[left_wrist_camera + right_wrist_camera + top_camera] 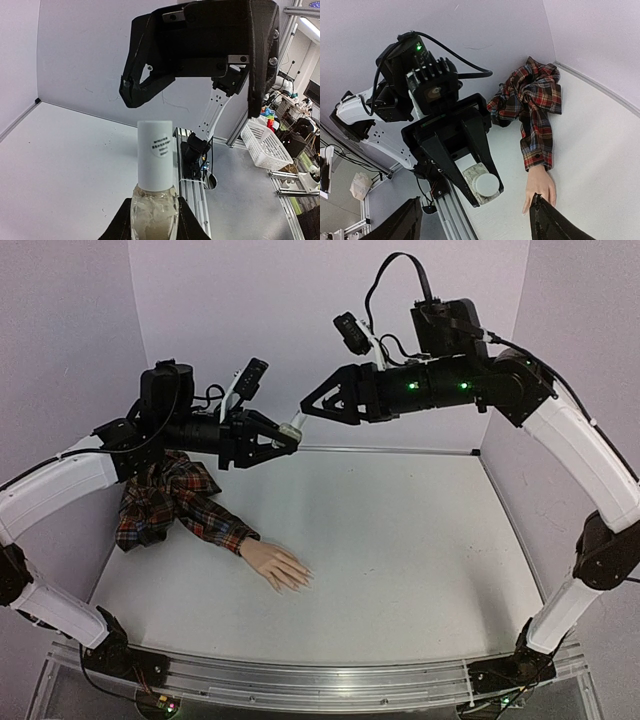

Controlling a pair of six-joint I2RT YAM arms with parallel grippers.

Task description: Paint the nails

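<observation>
Fig.: L hand (289,435) clamps bottle (155,155), cap pointing right at R hand (308,410), spread wide, just beside; nails (300,580) on table (420,540), near-left, well below.

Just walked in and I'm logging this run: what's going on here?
The left gripper holds a small bottle up in the air, its white cap pointing at the right gripper. The right gripper's fingers stand open just short of the cap. The mannequin hand in its plaid sleeve lies on the table below, neither arm near its nails.
</observation>
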